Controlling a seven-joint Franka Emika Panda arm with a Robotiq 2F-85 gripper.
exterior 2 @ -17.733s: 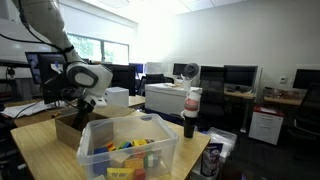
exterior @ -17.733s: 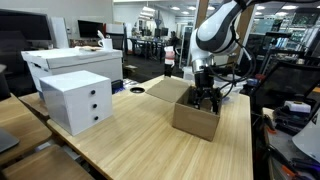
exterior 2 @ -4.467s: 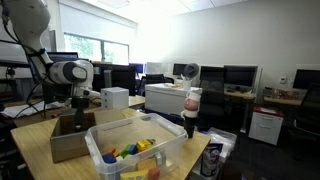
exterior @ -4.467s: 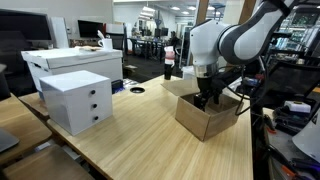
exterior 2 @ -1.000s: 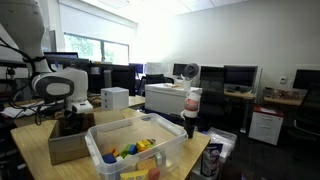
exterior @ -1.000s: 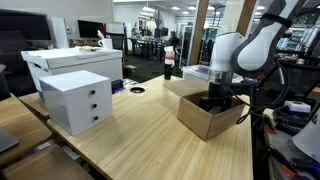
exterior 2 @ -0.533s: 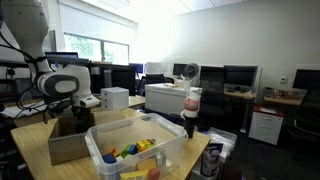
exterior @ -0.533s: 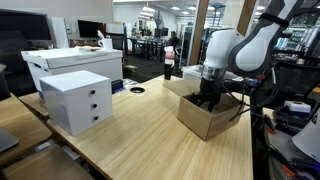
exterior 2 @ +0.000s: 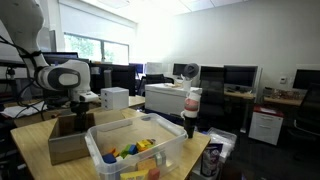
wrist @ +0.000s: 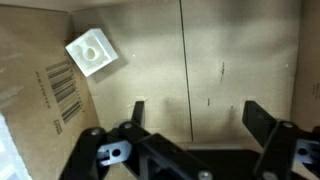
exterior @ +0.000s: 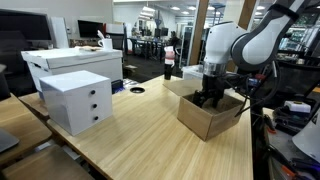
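Observation:
An open cardboard box (exterior: 207,115) stands on the wooden table in both exterior views (exterior 2: 68,137). My gripper (exterior: 209,97) hangs inside the box, near its floor. In the wrist view the gripper (wrist: 192,115) is open and empty, with its two black fingers (wrist: 262,117) spread wide over the box floor. A small white square block (wrist: 91,52) lies on the box floor at the upper left, apart from the fingers. A barcode label (wrist: 62,90) shows on the box's inner flap.
A white drawer unit (exterior: 76,99) and a larger white box (exterior: 72,62) stand on the table. A clear plastic bin (exterior 2: 132,150) with several coloured toys sits near the cardboard box. A dark bottle (exterior 2: 190,113) stands beside the bin. A table edge (exterior: 250,140) runs by the box.
The gripper has sunk slightly deeper into the box over the last second and shifted a little sideways. The white block stays on the box floor.

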